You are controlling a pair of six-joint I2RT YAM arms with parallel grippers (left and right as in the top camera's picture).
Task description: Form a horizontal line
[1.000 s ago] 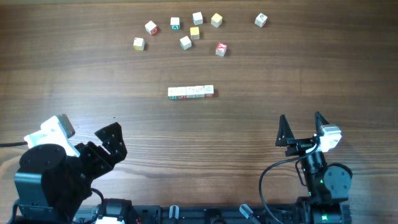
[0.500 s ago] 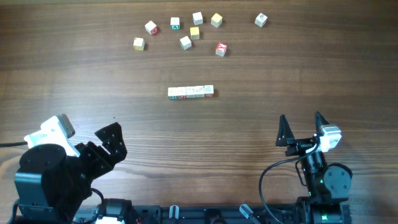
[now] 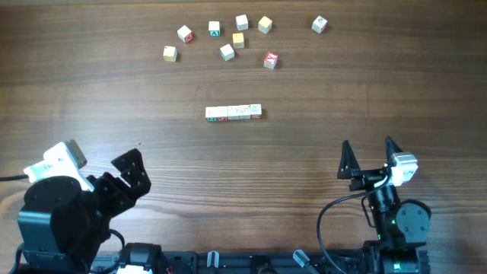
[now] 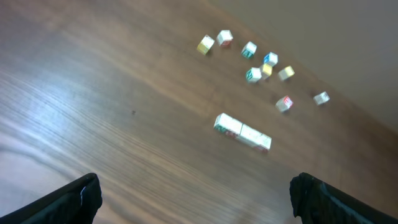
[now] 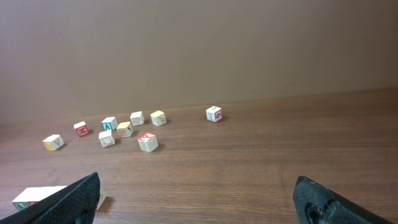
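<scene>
The horizontal line (image 3: 233,113) is a short straight row of small whitish cubes touching side by side at the table's middle. It also shows in the left wrist view (image 4: 242,132). In the right wrist view the line (image 5: 36,195) is partly hidden behind my own left finger. My left gripper (image 3: 128,161) (image 4: 194,186) stands open near the front left, well back from the row, with nothing between its fingers. My right gripper (image 3: 367,144) (image 5: 196,183) is open at the front right, also empty and apart from the row.
Several loose cubes lie scattered at the back of the wooden table, among them a yellow cube (image 3: 238,40), a red-faced cube (image 3: 270,59) and a lone cube (image 3: 319,25) at the far right. They also show in both wrist views.
My left arm has shifted slightly to the left. The row, the loose cubes and the right arm have not moved.
</scene>
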